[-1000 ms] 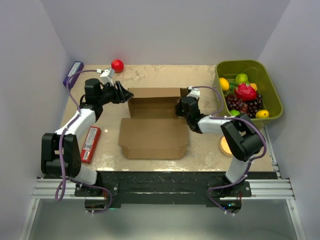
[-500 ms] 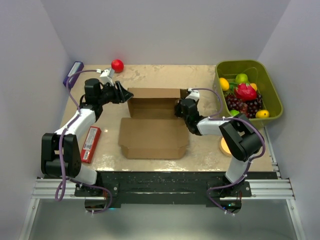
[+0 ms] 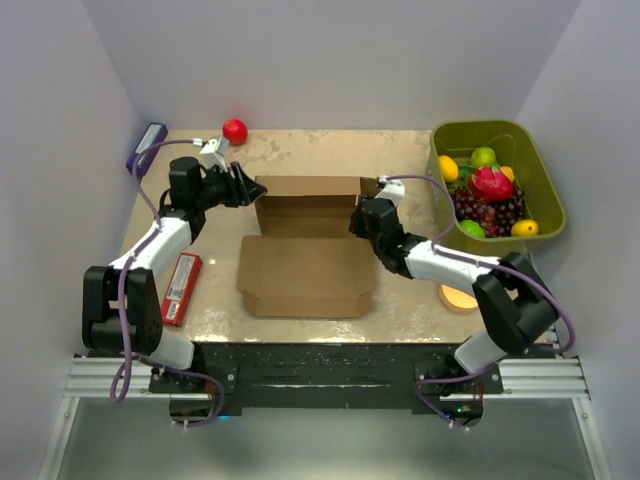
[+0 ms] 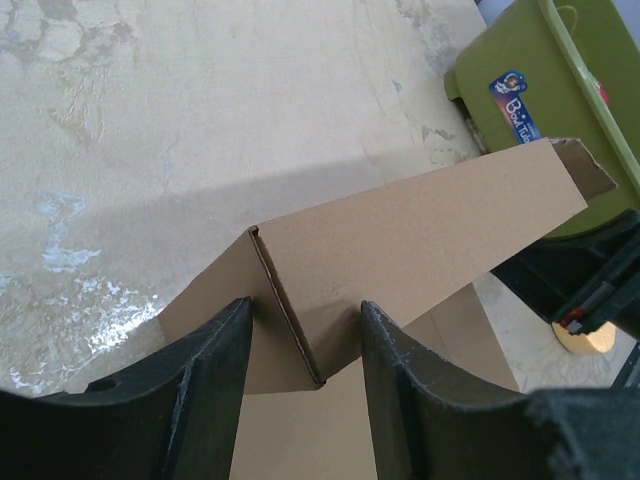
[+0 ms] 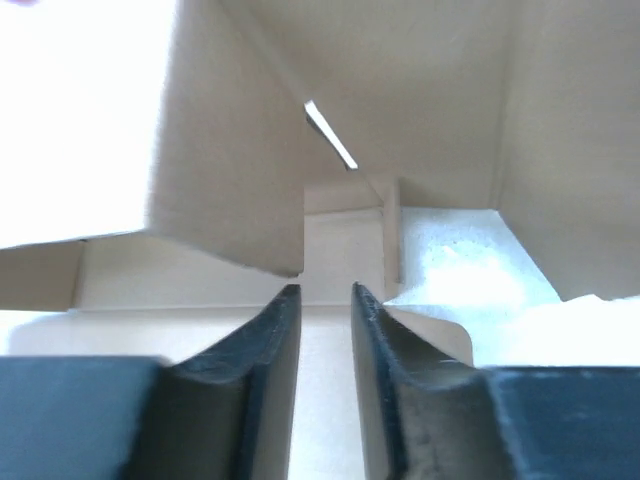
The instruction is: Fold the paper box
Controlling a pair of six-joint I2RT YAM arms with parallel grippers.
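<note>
Pale walls on three sides; mottled beige surface (image 3: 300, 150), worn in patches.

Item 1, the paper box (image 3: 310, 240): one. Brown cardboard, part-formed. Its tray stands between my two grippers with walls raised, and the broad lid panel lies flat on the side nearer the arm bases.

Item 2, left gripper (image 4: 305, 320): one. Fingers apart, straddling the tray's left end corner. The cardboard edge runs up between them, but I cannot tell whether either pad presses it.

Item 3, right gripper (image 5: 325, 300): one. Fingers a narrow gap apart with nothing between them. It sits low inside the tray's right end, with walls rising ahead and to both sides.

Item 4, green bin (image 3: 480, 125): one, beyond the right gripper, well apart from the box. It holds mixed fruit, too crowded to count.

Item 5, red ball (image 3: 235, 130): one, just past the left gripper.

Item 6, red packet (image 3: 181, 287): one, behind the left gripper beside its arm.

Item 7, orange disc (image 3: 458, 296): one, beneath the right arm.

Item 8, purple-edged object (image 3: 146, 146): one, outboard of the left gripper at the surface's corner.

Hazards, as I judge them:
- Nothing pins the box, so a push from either gripper may slide it rather than fold it.
- The right end wall may spring outward once it is unsupported.
- The left fingers could crease or drag the corner if they close off-centre.
</note>
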